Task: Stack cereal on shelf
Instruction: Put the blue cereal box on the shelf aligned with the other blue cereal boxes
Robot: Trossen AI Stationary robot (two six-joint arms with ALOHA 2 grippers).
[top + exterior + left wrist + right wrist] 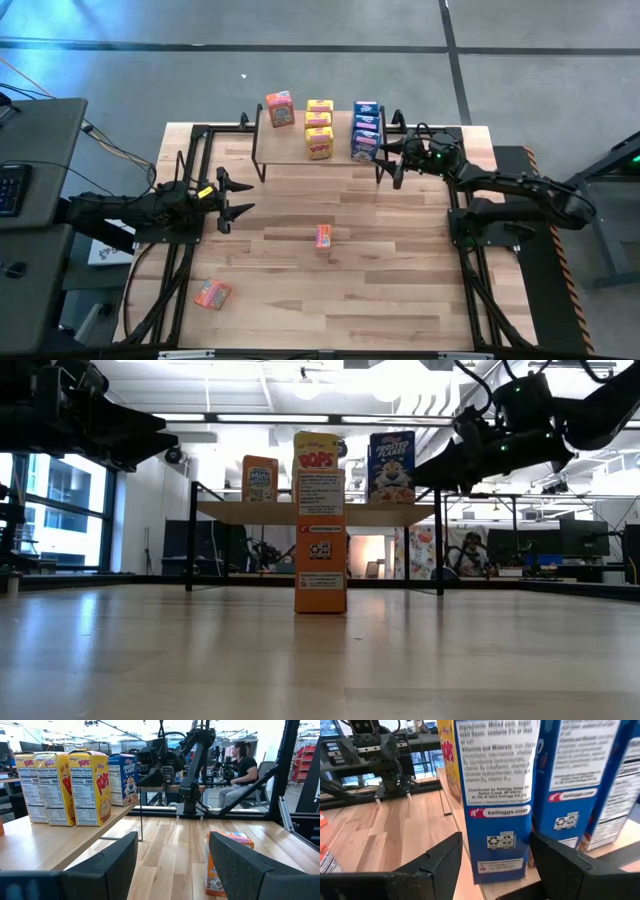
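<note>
Three blue cereal boxes (365, 130) shelved, right claw (388, 155) open beside nearest

The shelf (300, 152) holds one orange box (280, 108), three yellow boxes (319, 127) and three blue boxes (366, 130), all upright. Two more orange boxes are on the table: one upright (323, 236), one flat (212, 293).

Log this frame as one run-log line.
shelf: 1 orange, 3 yellow, 3 blue boxes | right gripper: open, at blue boxes | left gripper: open, empty | table: upright orange box, flat orange box
</note>
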